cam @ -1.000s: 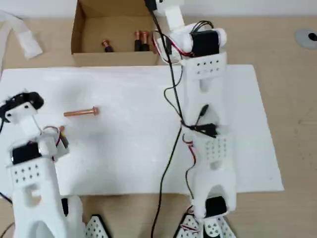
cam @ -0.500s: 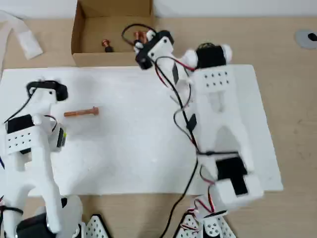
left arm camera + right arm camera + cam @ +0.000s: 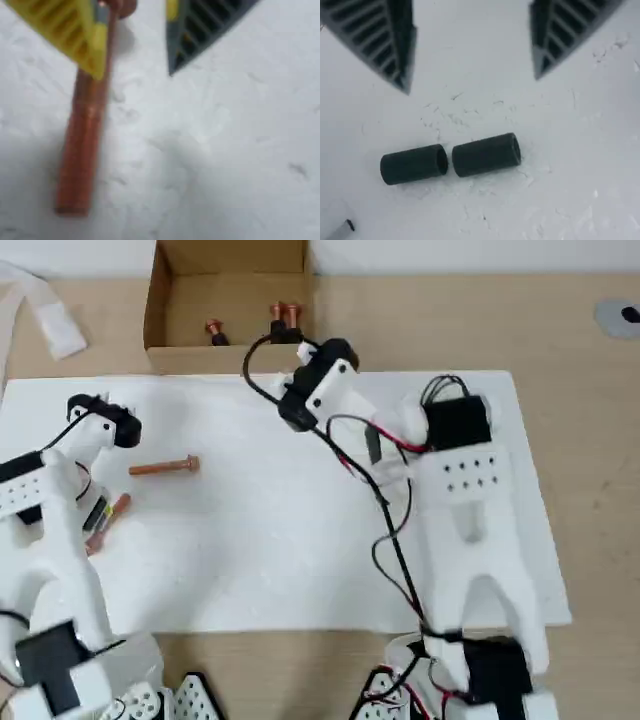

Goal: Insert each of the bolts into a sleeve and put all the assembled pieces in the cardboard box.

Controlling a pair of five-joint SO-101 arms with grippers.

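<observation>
Our left claw [image 3: 134, 70] gapes empty, off to one side of the bolt [image 3: 82, 150], not astride it. We fear closing so would roll it across the white sheet [image 3: 250, 560]. Our right claw [image 3: 470, 82], wide and empty, hangs above two sleeves [image 3: 486, 154] lying end to end, and may nudge one. The cardboard box [image 3: 155, 310] holds three assembled pieces [image 3: 283, 318].

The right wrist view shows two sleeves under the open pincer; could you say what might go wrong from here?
The sleeves lie end to end, almost touching, so the open right pincer may catch both or roll one away. The bolt lies partly under the yellow finger of the left pincer, not centred in the gap; closing might push it aside.
</observation>
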